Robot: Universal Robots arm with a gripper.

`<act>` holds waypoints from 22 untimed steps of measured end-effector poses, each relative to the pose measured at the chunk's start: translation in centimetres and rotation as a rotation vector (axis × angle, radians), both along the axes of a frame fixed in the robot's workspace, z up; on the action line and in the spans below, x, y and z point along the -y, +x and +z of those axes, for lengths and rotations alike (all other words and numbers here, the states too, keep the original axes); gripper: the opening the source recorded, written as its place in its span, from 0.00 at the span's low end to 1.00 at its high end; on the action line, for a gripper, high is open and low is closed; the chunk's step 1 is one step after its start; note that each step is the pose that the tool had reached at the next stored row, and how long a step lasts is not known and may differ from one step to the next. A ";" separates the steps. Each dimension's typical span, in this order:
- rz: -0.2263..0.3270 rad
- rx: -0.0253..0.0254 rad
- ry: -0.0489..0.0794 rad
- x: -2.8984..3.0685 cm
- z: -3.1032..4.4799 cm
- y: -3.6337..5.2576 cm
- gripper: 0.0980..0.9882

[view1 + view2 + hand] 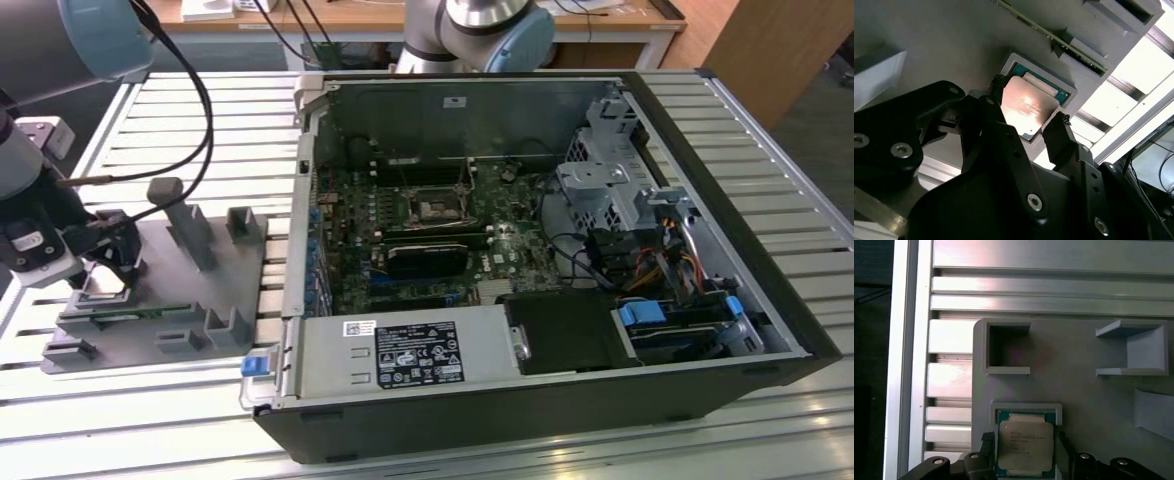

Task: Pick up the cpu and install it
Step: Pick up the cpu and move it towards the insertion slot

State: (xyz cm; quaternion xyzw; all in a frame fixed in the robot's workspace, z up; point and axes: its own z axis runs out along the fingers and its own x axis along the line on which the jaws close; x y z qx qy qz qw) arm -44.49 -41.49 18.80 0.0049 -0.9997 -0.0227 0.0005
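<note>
Slatted aluminium table, its ribbed profiles running across the exterior view. The slats reflect bright light in both wrist views. Behind the table stands a wooden desk on white legs. At the exterior view's right, a wooden panel stands on dark floor.

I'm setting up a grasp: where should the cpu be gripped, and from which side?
By two opposite edges, from straight above. The cpu lies flat, metal top up, in a shallow pocket of the grey holder; its thin edges likely offer the only hold, and the pocket's rim blocks a sideways approach.
</note>
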 end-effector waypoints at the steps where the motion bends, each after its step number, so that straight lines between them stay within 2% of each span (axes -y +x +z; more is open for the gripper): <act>1: 0.000 0.0001 0.000 -0.01 -0.04 0.00 0.56; 8: 0.000 -0.0001 0.000 -0.02 -0.26 0.00 0.56; 10: 0.000 -0.0003 0.000 -0.01 -0.26 -0.01 0.55; 11: 0.000 -0.0003 0.000 -0.02 -0.27 -0.01 0.48; 18: 0.000 0.0004 0.000 -0.02 -0.29 0.00 0.48; 21: 0.000 0.0002 0.000 -0.02 -0.20 0.01 0.50; 22: 0.000 0.0000 0.000 -0.02 -0.15 0.00 0.57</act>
